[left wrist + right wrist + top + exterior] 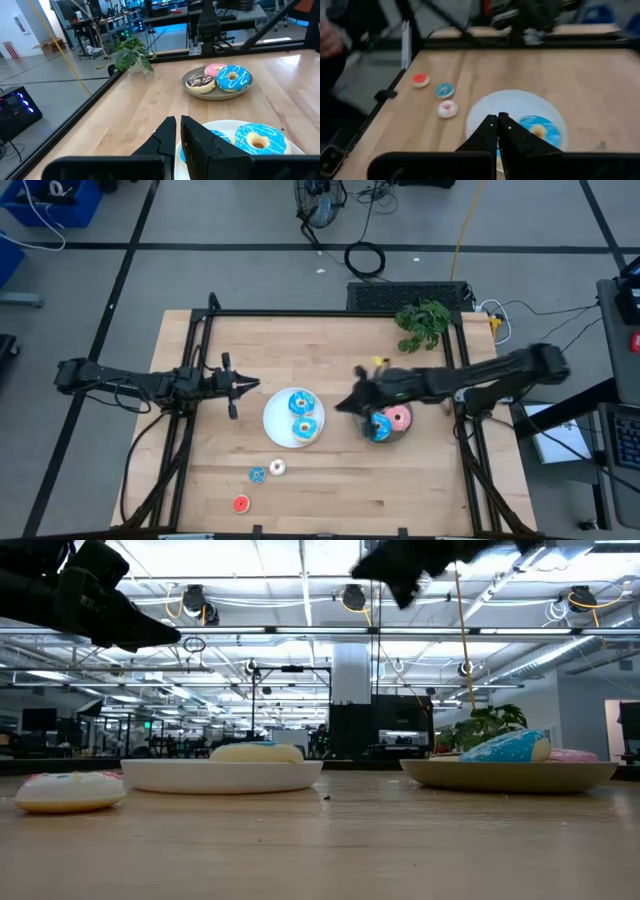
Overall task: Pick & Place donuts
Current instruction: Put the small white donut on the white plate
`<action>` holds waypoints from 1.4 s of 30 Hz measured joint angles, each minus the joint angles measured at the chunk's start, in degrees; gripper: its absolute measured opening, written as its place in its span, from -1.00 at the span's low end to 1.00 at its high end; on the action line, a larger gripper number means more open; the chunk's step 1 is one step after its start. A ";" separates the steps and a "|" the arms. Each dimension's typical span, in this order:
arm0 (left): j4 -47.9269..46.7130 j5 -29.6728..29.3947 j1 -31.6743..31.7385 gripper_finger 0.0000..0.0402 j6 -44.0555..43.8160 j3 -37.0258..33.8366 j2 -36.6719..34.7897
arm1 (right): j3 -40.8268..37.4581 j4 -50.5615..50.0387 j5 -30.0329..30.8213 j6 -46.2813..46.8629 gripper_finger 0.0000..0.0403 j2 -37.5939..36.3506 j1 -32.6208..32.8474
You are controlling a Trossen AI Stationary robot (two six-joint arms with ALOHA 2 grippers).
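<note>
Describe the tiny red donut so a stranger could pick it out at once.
Start at the round white plate on the wooden table. Toward the table's near edge lie three tiny loose donuts. The small red-iced ring donut lies farthest from the plate, the only red one.

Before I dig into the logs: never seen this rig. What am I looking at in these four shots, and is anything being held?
It is a two-armed robot at a wooden table. One picture looks straight down, one looks level across the tabletop, and two come from cameras on the wrists.

The left gripper waits beside the white plate, fingers shut and empty. The right gripper hangs above the table between the two plates, also shut, holding nothing.

The white plate carries two blue donuts. The grey plate carries a pink donut, a blue one and a brown sprinkled one. Three tiny donuts lie loose on the table: blue, white and red. A small green plant stands at the far edge.
</note>
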 joint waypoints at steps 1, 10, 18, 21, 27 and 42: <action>-0.08 0.00 0.00 -0.83 -0.02 0.00 0.02 | -3.85 2.84 0.74 0.75 -1.00 -2.81 -0.25; 0.22 -0.52 0.04 -0.82 1.70 -1.15 0.01 | -24.48 16.61 5.28 -3.17 -1.00 -15.40 -0.27; 3.99 -3.55 0.09 -0.82 3.55 -2.40 0.00 | -40.60 27.93 2.59 -6.53 -1.00 -29.67 -3.22; 5.05 -3.56 0.09 -0.82 3.61 -2.45 0.02 | -45.23 30.79 -0.51 -6.46 -1.00 -35.56 -4.67; 6.90 -5.04 0.09 -0.82 0.53 -2.45 0.00 | -48.51 32.51 0.93 -8.80 -1.00 -42.67 -5.21; 7.70 -0.08 -0.02 -0.83 -9.32 -2.47 -0.11 | -48.74 28.36 -9.07 -11.96 -1.00 -51.10 -7.57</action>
